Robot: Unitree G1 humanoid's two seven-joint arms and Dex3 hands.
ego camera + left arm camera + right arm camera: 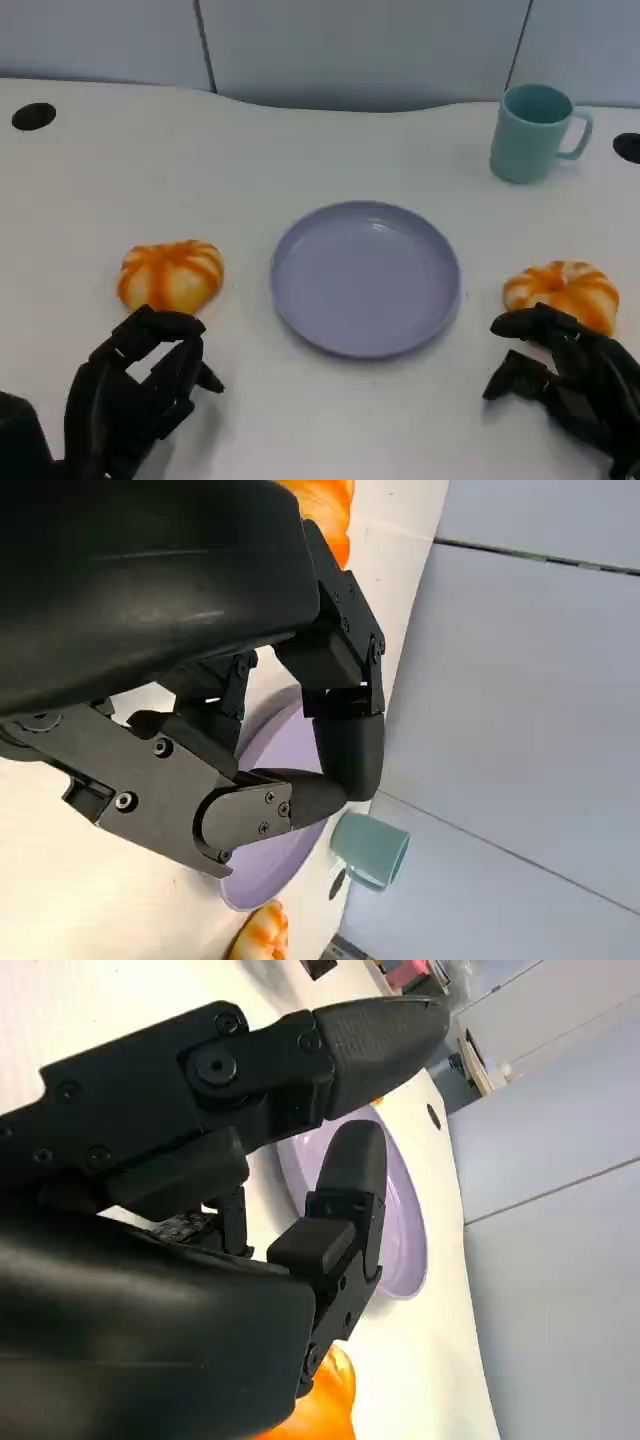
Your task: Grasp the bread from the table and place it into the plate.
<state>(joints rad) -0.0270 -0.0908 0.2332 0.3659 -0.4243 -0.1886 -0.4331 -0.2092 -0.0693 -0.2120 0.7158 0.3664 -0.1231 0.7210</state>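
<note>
So I've got the plate (366, 277) sitting dead centre on the worktop (300, 150), which makes sense since either arm can reach it. There are two breads: one (171, 275) at 9 o'clock of the plate, the other (562, 291) at 3 o'clock, both still on the worktop, nothing in the plate yet.

My left hand (135, 395) sits at 6 o'clock of the left bread, just short of it, fingers (160, 325) mostly closed and loosely curved with nothing in them. Looks like a pre-grasp cup, not yet opened enough to go over the bun. The right hand (570, 385) mirrors that at 6 o'clock of the right bread, fingers also mostly closed and empty, tips right at the bread's near edge. I can't tell if they're touching it.

Both hands being parked right in front of a bread reads to me as staged for a pick, not started. The right one looks closer, so I'd guess that goes first.

Teal mug (535, 132) is off at 1 o'clock of the plate, well apart, so it shouldn't get in the way of the carry.
</note>
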